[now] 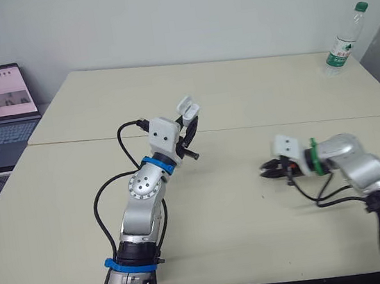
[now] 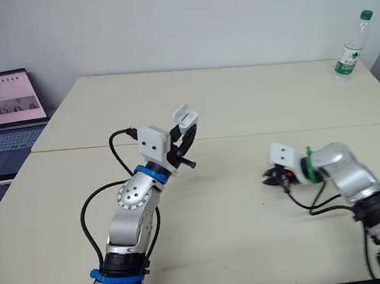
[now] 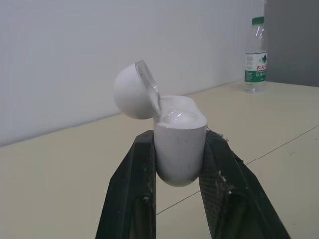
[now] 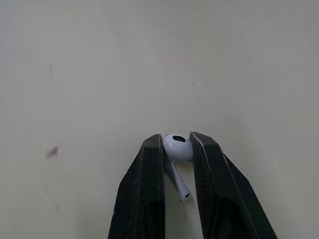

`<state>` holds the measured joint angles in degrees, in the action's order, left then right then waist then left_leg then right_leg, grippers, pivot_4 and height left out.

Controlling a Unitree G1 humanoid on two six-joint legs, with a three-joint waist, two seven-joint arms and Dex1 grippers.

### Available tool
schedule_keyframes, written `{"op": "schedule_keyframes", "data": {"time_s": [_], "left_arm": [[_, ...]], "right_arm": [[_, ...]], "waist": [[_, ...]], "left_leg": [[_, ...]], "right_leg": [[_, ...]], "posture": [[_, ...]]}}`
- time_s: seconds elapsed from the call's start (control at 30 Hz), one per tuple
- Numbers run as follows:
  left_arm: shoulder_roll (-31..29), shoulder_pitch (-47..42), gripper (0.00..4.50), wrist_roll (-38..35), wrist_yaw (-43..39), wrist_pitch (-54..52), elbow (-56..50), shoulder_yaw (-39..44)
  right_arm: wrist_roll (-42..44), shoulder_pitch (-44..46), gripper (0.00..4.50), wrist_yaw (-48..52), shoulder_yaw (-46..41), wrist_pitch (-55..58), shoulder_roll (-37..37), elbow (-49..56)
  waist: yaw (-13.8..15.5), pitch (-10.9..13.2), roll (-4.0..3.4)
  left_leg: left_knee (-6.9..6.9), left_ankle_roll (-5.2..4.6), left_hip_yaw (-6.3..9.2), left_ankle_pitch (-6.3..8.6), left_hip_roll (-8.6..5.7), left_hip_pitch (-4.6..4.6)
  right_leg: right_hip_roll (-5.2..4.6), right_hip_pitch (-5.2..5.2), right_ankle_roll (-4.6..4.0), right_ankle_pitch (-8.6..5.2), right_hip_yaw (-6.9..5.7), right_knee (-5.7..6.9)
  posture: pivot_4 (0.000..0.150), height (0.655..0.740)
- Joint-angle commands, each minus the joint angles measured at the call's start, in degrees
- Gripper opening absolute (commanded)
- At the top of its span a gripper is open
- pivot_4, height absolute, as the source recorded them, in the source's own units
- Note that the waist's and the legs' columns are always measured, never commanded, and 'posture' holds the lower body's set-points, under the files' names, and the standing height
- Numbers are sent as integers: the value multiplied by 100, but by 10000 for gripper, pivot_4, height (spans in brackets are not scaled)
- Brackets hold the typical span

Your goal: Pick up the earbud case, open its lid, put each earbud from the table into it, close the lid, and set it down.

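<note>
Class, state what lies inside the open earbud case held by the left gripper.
The earbud case, lid up, shows a glossy white bulge at its rim; its wall hides the wells below.

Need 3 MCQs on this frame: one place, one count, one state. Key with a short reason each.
1. Where does the water bottle stand?
A) at the far right corner of the table
B) at its near left edge
C) between the two arms

2. The right pincer holds:
A) nothing
B) one earbud
C) two earbuds

3. The lid of the earbud case is:
A) shut
B) open
C) detached, lying on the table

Key:
1 A, it stands by the table's far right edge.
2 B, the right wrist view shows a single earbud clamped there.
3 B, the lid is tipped back on its hinge while the left pincer grips the case body.
</note>
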<state>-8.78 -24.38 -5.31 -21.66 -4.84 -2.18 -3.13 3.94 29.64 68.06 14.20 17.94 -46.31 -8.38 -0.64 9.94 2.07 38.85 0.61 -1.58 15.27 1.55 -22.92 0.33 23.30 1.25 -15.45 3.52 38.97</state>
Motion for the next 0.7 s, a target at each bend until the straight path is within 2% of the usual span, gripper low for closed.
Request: {"op": "schedule_keyframes", "data": {"time_s": [0.03, 0.17, 0.27, 0.47, 0.7], "left_arm": [[46, -49, 7687, 15, 169, 154, -176, 53], [81, 105, 7687, 35, 345, 270, -297, 90], [125, 112, 7687, 105, 445, 442, -323, 42], [239, 35, 7687, 258, 624, 718, -260, -31], [188, 167, 7687, 275, 579, 744, -344, -124]], "right_arm": [[238, -302, 4088, 592, -556, 54, -902, 584], [100, -1195, 4088, 850, -1139, -520, -2113, 257], [-145, -1582, 4088, 739, -1227, -1225, -2508, -368], [-493, -1372, 4088, 442, -1086, -1908, -2349, -1434], [-814, -1282, 4088, 555, -886, -2159, -2372, -1839]], "waist": [[24, 0, 0], [48, -1, 0], [46, -1, 0], [-59, -2, -3], [-85, -3, -4]], "left_leg": [[0, -2, -1, 2, 1, 0], [-1, -4, -2, 3, 6, 6], [0, -4, -11, 3, 6, 10], [2, -5, -41, 2, 9, 34], [-2, -5, -37, 2, 8, 31]], "right_leg": [[0, 0, 0, 0, 2, -1], [3, -3, 0, -1, 2, -3], [4, -4, 1, -1, 9, -1], [15, -12, 10, 3, 44, 0], [15, -12, 10, 3, 43, 2]], "posture": [[1500, 7400], [1500, 7400], [1500, 7400], [1500, 7400], [1500, 7400]]}}
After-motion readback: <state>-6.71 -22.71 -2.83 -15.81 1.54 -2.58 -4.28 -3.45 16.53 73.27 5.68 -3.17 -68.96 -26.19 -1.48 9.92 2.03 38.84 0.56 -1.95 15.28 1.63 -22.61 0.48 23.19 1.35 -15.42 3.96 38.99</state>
